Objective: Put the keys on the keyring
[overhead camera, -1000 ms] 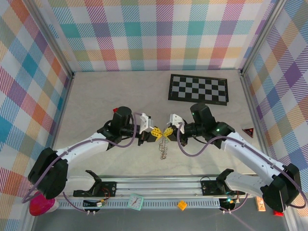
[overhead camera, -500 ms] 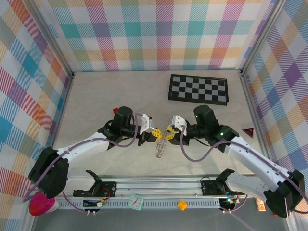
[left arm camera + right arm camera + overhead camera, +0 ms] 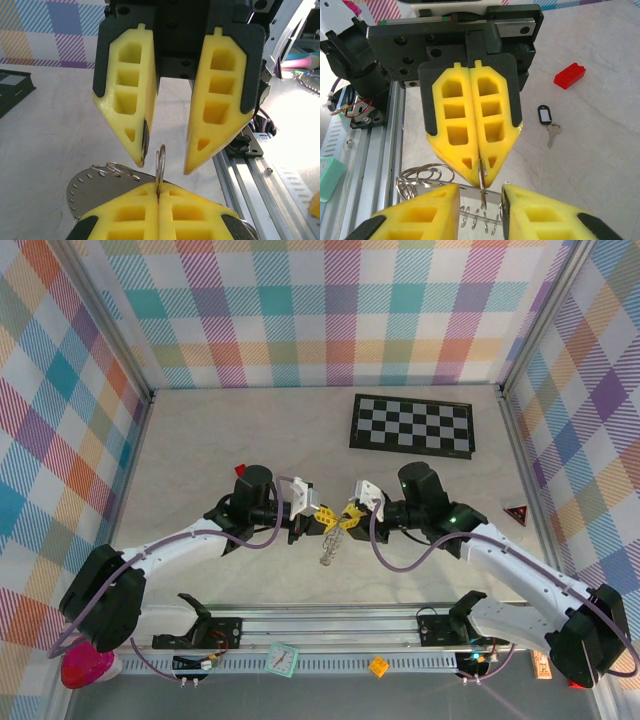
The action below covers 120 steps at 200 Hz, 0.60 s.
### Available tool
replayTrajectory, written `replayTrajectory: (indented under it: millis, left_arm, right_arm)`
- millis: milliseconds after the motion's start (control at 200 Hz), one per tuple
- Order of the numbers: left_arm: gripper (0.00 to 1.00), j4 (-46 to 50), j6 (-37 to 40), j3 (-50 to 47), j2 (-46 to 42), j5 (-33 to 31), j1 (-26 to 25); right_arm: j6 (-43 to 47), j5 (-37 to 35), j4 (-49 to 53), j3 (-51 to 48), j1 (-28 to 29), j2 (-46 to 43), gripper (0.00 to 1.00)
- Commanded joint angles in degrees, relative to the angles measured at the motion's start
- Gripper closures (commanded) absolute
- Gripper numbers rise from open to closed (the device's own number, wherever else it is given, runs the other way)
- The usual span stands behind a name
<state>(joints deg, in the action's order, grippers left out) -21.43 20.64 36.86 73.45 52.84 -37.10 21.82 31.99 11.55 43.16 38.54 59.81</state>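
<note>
Top external: shows the left hand [image 3: 323, 514] and the right hand [image 3: 349, 515] meeting nose to nose above the middle of the desk [image 3: 220, 440], clear of its surface. Pinches the keyring [image 3: 328, 543] in the left hand, fingers shut tight on one thin loop, with the rest of the floppy metal dangling below between the two hands. Presents that loop upright and edge-on, probably to give the opposite hand a clean line onto it. Sets the right hand just opposite, fingers parted, one on each side of the loop, clamped on nothing. Looks like a regrip or a prying-open of the ring, though cannot tell which. Holds the ring off the desk, by this reading, to free both sides for threading.

Leaves a key with a black tag [image 3: 546, 115] lying flat on the desk, well apart from the ring and not far from a small red block [image 3: 569, 76]. Counts no key threaded yet, as far as can be made out, and judges the task at an early stage.

Offers a pale, smooth, faintly marbled desk, bare around the hands. Carries a black-and-white checkered board [image 3: 412, 424] lying flat toward the far right, and a metal rail [image 3: 320, 625] along the near edge where the robot bolts on. Closes the space on three sides with pastel plaid walls [image 3: 330, 310].
</note>
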Motion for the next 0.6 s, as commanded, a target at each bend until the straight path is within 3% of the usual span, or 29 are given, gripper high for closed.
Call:
replayTrajectory:
  millis: [0,285,330,440,595]
  left_arm:
    - [1.00,-5.42,-1.45,-0.87,-0.59,1.13,-0.60]
    - [1.00,-6.98,-2.54,-1.44,-0.84,0.91,-0.60]
    - [1.00,-6.39,-2.54,-1.36,-0.92,0.25,-0.60]
    - [0.80,-1.15,0.31,-0.48,-2.06,-2.39,-0.60]
    - [0.78,7.80,5.32,2.65,-2.31,-3.16,-0.77]
  right_arm:
    - [-0.99,1.52,-3.52,-0.25,-0.13,0.63,0.77]
    - [-0.35,0.50,-3.16,0.04,-0.09,0.51,1.00]
    - [0.38,-0.07,-2.30,0.34,-0.12,0.32,1.00]
    - [3.88,-1.24,2.63,2.46,-0.05,0.04,1.00]
    - [9.79,-1.44,11.50,7.15,0.82,1.69,1.00]
